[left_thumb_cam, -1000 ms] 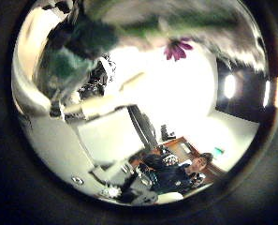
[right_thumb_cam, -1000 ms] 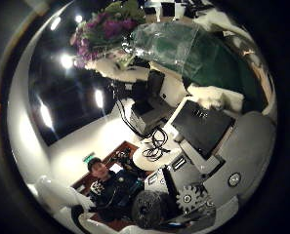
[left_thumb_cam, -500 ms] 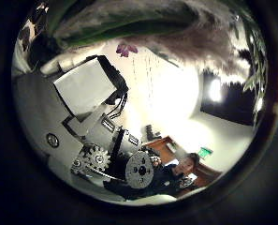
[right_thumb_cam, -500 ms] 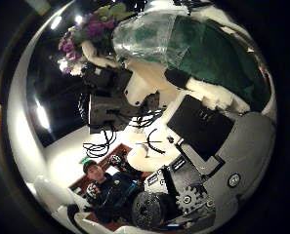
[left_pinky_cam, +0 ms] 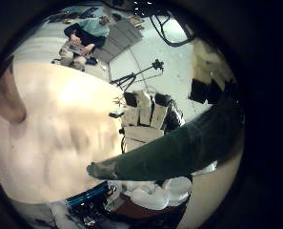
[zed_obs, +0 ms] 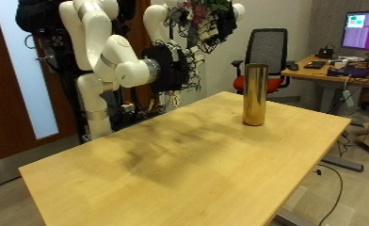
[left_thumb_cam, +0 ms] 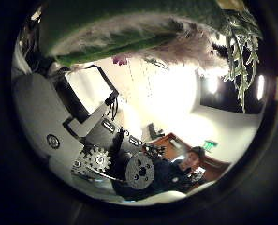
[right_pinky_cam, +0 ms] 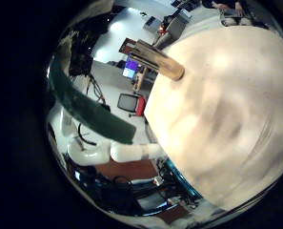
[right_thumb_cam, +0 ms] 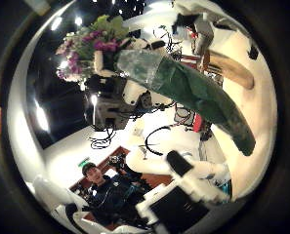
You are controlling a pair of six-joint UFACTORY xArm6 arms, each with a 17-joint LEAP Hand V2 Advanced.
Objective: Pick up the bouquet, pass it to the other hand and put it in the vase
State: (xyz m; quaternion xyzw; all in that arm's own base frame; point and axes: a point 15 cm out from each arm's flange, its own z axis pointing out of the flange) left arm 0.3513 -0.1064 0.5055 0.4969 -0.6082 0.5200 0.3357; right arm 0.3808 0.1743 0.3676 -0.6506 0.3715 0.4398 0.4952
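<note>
**Q:** What does the outside view give you, largest item first?

**A:** The bench (zed_obs: 172,160), a bare wooden top. On its far part stands the vase (zed_obs: 253,92), a tall gold cylinder, upright, with nothing in it. The bouquet (zed_obs: 207,19) is held high in the air, well apart from the vase and well above the bench.

**Q:** Which robot hand has it?

**A:** Take it as the left robot hand (right_thumb_cam: 113,93). In the right thumb side palm view, white and black fingers close round the green wrap (right_thumb_cam: 184,88) just below the flower heads (right_thumb_cam: 91,44). In the left thumb side palm view, the same wrap fills much of the frame, so it lies close to that palm. Part of the right robot hand (right_thumb_cam: 184,200) is in view, but you cannot tell whether it is open or closed. It has no hold on the wrap that shows.

**Q:** How will the bouquet handle?

**A:** Judge it light and top-heavy. The wrap is soft and will crumple or slide, and the blooms are fragile. Take hold on the wrapped stems, below the flowers and never on them. Leave the tapered lower end free, since that end must enter the narrow mouth of the vase.
</note>
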